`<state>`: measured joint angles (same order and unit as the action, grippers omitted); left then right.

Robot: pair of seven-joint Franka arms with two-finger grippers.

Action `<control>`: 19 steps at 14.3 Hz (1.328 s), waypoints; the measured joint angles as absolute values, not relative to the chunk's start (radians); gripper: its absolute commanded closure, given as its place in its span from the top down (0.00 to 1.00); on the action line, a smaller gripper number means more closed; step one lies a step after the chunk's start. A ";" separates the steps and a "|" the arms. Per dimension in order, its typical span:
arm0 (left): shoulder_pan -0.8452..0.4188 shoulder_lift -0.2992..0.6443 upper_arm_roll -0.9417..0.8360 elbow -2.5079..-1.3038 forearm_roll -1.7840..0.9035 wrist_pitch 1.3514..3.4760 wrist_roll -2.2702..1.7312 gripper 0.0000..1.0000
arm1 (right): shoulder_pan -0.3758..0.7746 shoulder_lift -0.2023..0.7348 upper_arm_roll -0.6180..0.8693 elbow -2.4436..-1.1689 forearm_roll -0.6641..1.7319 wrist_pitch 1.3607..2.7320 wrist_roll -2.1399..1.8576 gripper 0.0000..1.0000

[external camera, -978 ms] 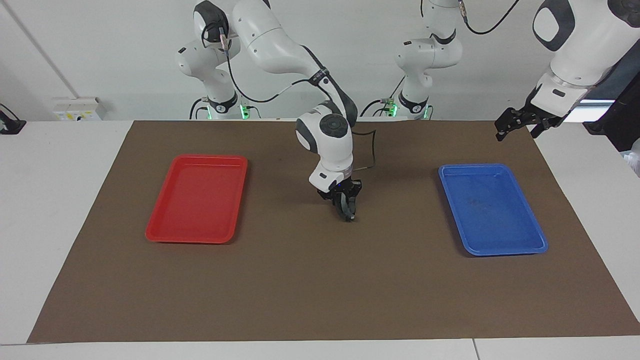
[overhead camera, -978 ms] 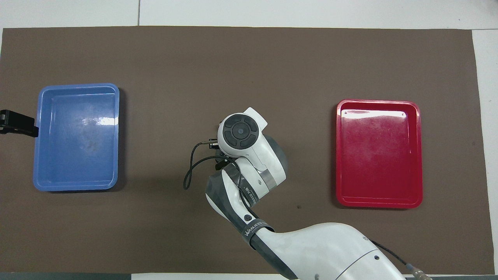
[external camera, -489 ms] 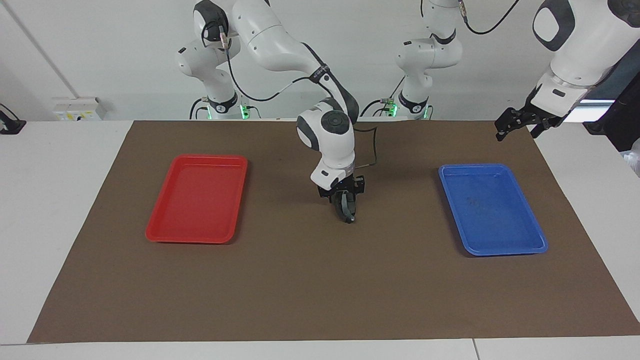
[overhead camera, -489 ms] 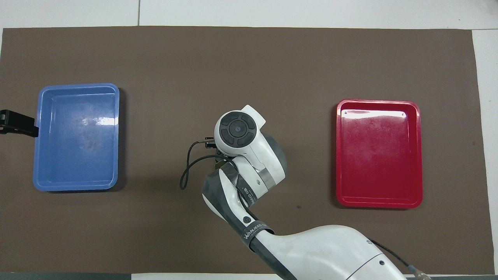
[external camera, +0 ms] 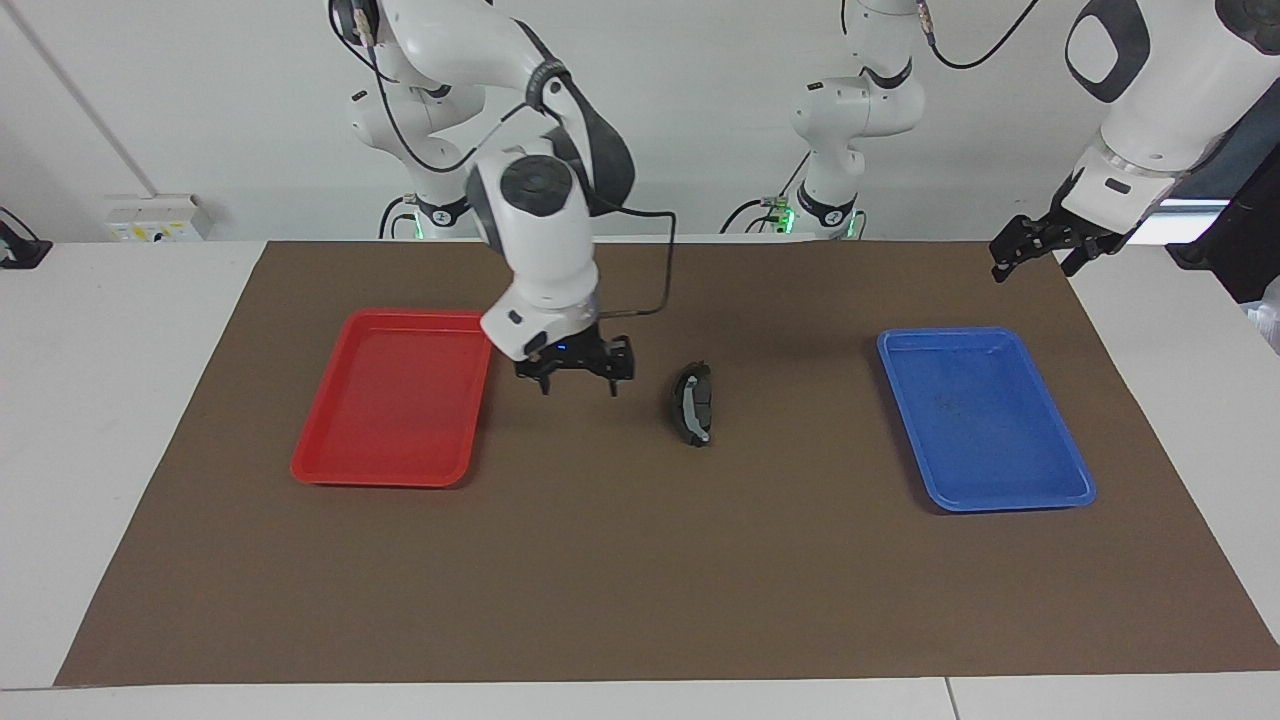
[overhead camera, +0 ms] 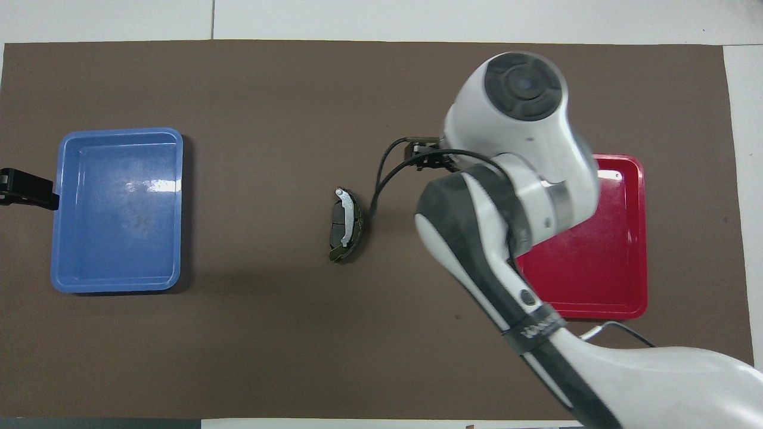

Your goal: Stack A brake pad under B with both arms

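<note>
The right gripper, fingers apart and empty, is withdrawing toward the red tray, leaving crescent pad B stacked mid-tabletop over mostly hidden pad A, while the left gripper, fingers spread, is waiting.

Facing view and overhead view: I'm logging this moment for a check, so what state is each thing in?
B: lying on the brown mat mid-table between the trays, on top of a darker pad, nothing gripping it.
Right pincer: open, empty, raised over the mat between the red tray and B.
Left pincer: waiting, raised over the mat's edge.
Red tray: empty.
Blue tray: empty.
</note>
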<state>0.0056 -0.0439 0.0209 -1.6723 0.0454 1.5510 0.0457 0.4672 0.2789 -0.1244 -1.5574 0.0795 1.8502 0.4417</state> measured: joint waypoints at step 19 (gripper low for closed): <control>0.006 -0.044 0.021 -1.672 0.045 1.551 0.046 1.00 | 0.033 -0.064 -0.128 -1.668 0.000 1.514 -0.030 0.99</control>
<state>0.0056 -0.0439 0.0209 -1.6723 0.0454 1.5510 0.0457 0.0329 -0.0642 -0.1284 -1.6680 0.0003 1.5139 -0.0298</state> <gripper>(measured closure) 0.000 0.009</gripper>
